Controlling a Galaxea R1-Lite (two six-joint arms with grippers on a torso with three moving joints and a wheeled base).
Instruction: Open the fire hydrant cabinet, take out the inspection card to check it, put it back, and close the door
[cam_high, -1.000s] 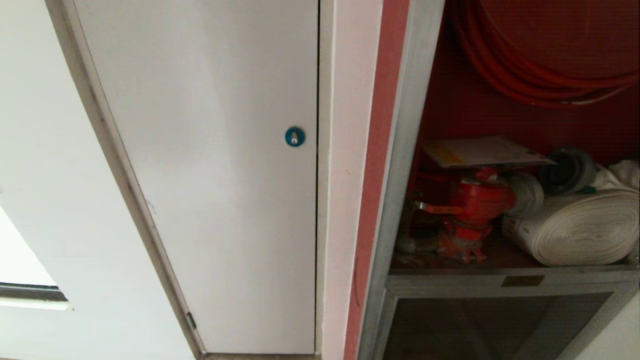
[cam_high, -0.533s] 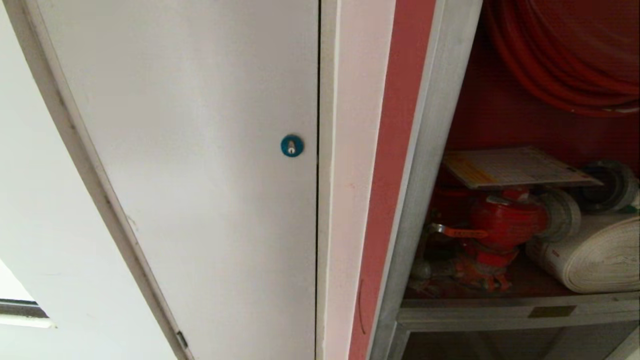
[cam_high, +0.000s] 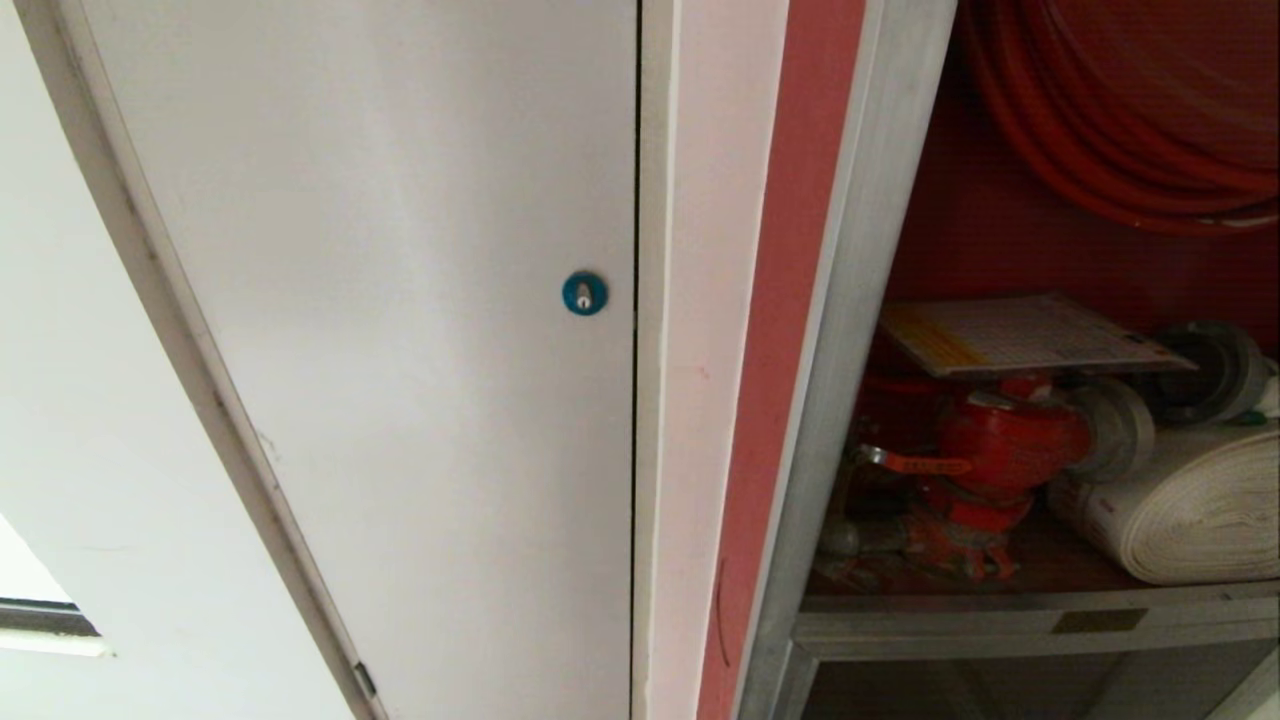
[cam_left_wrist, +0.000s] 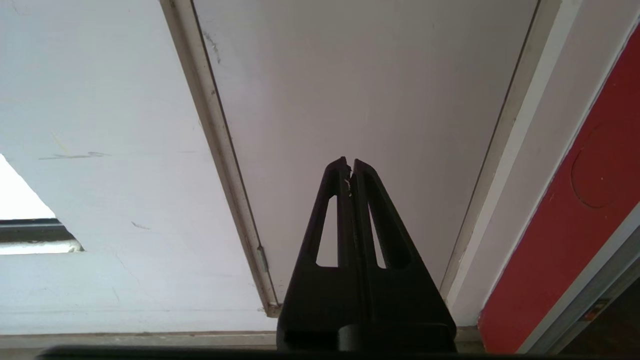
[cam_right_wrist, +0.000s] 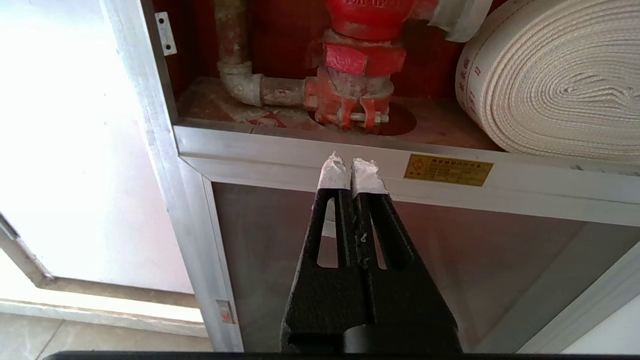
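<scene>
The fire hydrant cabinet (cam_high: 860, 300) fills the right of the head view, its red inside exposed. The door is out of view. The inspection card (cam_high: 1030, 335), pale with a yellow strip, lies flat on top of the red valve (cam_high: 1010, 440). Beside the valve lies the white rolled hose (cam_high: 1190, 510), and the red hose reel (cam_high: 1120, 120) hangs above. Neither arm shows in the head view. My right gripper (cam_right_wrist: 352, 162) is shut and empty, its white-taped tips level with the cabinet's silver cross rail (cam_right_wrist: 280, 150), below the valve (cam_right_wrist: 365, 60). My left gripper (cam_left_wrist: 350, 162) is shut and empty.
A plain white panel (cam_high: 400, 300) with a blue round lock (cam_high: 584, 293) stands left of the cabinet; the left gripper faces it (cam_left_wrist: 360, 90). Under the rail sits a smaller dark glass panel (cam_right_wrist: 450, 260) and on the rail a brass label plate (cam_right_wrist: 448, 170).
The whole head view has shifted: the camera has come closer, so the cabinet and panel show larger and the cabinet sits further right. Nothing in the scene has moved.
</scene>
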